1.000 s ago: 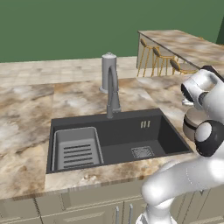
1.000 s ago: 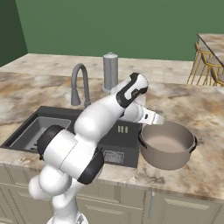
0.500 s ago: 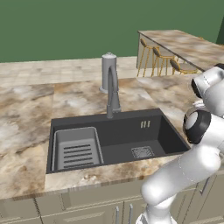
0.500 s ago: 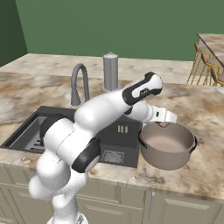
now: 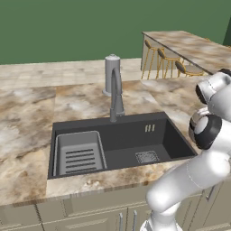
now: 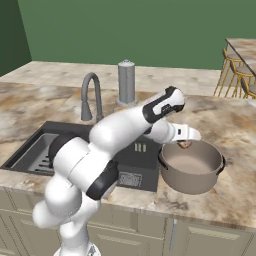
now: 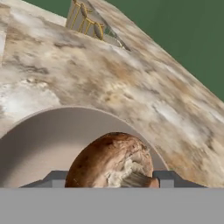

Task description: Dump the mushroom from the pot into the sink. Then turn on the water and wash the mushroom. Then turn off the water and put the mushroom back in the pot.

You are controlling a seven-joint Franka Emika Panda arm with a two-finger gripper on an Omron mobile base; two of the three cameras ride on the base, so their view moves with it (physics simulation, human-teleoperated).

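Nestling between hand fingers: mushroom

The bench is marbled in beige, brown and cream. A dark grey, near-black sink is set into it, with a lighter grey ribbed tray at its left end. The faucet and the domed canister are rendered in grey metal. The pot is grey-brown. The mushroom is brown, with a paler stem. The wall is green, and the stools are yellow-tan.
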